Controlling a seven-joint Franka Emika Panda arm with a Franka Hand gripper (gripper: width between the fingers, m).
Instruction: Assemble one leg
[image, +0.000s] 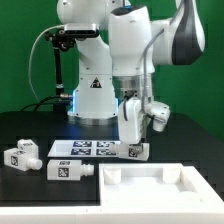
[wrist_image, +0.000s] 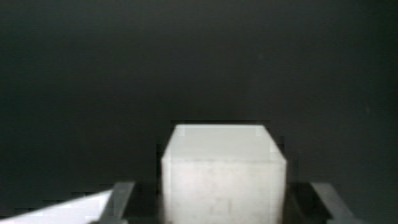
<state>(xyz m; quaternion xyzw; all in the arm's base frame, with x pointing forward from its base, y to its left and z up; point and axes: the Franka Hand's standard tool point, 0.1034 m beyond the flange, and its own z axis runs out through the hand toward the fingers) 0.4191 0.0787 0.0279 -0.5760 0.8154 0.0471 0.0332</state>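
Exterior view, left to right: two spare legs; third spare leg; marker board (image: 85, 148); my gripper (image: 134, 138) clamped on the leg (image: 136, 152), on its side, just beside the square panel (image: 185, 172). Step, I judge: gripping; the leg still rests on the table.

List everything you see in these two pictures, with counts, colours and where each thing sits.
Table: one, black, under everything.
Marker board: one, white with tags, flat mid-table.
Loose legs: three, white with black tags, exterior view's left.
Held leg: one, white, at the board's end on the exterior view's right.
Panel: one, white, raised rim, front, exterior view's right.
Stand: one, black, at the back.
Arm: one, white and grey.
Gripper: one, shut on the held leg.
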